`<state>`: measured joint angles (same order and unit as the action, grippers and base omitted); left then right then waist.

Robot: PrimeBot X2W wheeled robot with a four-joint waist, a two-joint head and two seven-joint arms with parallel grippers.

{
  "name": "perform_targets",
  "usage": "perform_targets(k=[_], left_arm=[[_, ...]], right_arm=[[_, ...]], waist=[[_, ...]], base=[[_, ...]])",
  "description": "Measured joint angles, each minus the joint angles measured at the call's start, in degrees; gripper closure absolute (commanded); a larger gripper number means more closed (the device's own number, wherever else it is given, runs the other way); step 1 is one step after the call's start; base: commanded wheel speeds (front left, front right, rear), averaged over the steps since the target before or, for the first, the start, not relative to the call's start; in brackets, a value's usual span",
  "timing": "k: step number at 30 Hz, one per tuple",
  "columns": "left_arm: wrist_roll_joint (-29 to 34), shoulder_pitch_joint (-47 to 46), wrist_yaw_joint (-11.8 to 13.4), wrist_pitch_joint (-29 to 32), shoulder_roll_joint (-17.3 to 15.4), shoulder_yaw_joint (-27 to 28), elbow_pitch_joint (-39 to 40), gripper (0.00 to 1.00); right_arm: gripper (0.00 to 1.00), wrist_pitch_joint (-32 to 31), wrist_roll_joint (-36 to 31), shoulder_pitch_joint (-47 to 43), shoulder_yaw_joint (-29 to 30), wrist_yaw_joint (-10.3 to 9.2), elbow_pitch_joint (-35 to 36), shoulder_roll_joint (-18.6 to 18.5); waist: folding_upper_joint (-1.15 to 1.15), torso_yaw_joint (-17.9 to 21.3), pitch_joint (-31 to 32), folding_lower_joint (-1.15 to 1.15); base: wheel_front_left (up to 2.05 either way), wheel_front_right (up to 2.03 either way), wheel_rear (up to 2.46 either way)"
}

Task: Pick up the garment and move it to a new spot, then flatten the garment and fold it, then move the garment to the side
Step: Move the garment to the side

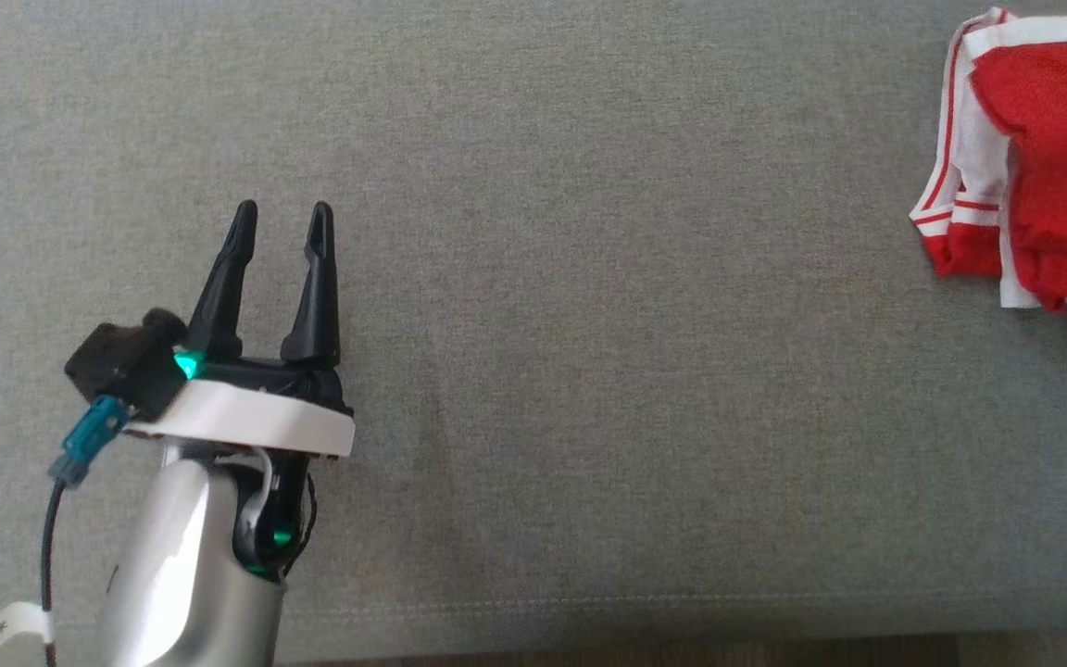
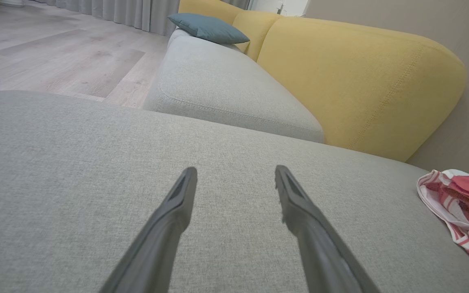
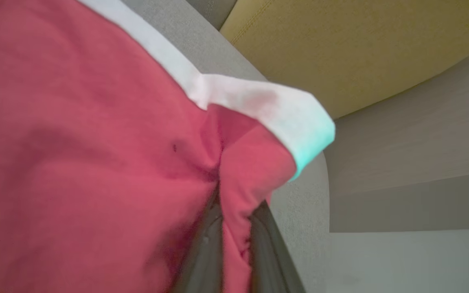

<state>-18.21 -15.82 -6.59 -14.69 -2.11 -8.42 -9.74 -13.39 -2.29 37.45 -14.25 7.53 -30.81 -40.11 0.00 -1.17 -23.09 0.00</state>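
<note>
While the left gripper hovers over the bare grey sofa seat with its two dark fingers spread apart and nothing between them, the red garment with white trim sits bunched far off to the right, near the yellow backrest. Seen from the right wrist, the right gripper is clenched on a fold of that red cloth, pinched tight between its fingers.

Soft even light, possibly blurry wrist close-up
</note>
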Motion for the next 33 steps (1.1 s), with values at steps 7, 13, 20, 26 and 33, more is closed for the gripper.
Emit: perform_targets(k=[7,13,20,26,33], left_arm=[[0.0,-0.01,-0.05,-0.01,0.01,-0.05,-0.22,0.0],[0.43,-0.03,-0.31,-0.01,0.01,0.04,-0.56,0.0],[0.43,0.12,-0.47,0.0,0.01,0.76,-0.85,0.0],[0.82,1.57,-0.47,-0.01,0.04,2.3,-0.12,0.0],[1.0,4.88,-0.14,-0.01,0.02,3.26,0.69,0.0]], right_arm=[[0.0,-1.13,-0.31,-1.86,6.08,0.0,-0.25,3.8],[0.0,0.85,-3.5,-1.73,13.21,0.0,0.78,7.03],[0.0,6.02,-5.87,-1.68,17.05,0.0,3.75,13.92],[0.0,12.92,-3.28,-2.3,18.05,0.0,7.58,25.46],[0.0,19.31,1.69,-11.11,15.67,0.0,10.96,35.26]], waist=[[0.0,0.19,-0.1,0.0],[0.0,0.55,0.93,0.0],[0.0,0.92,3.87,0.0],[0.0,1.51,9.0,0.0],[0.0,1.8,13.98,0.0]], base=[[0.0,0.0,0.0],[0.0,0.0,0.0],[0.0,0.0,0.0],[0.0,0.0,0.0],[0.0,0.0,0.0]])
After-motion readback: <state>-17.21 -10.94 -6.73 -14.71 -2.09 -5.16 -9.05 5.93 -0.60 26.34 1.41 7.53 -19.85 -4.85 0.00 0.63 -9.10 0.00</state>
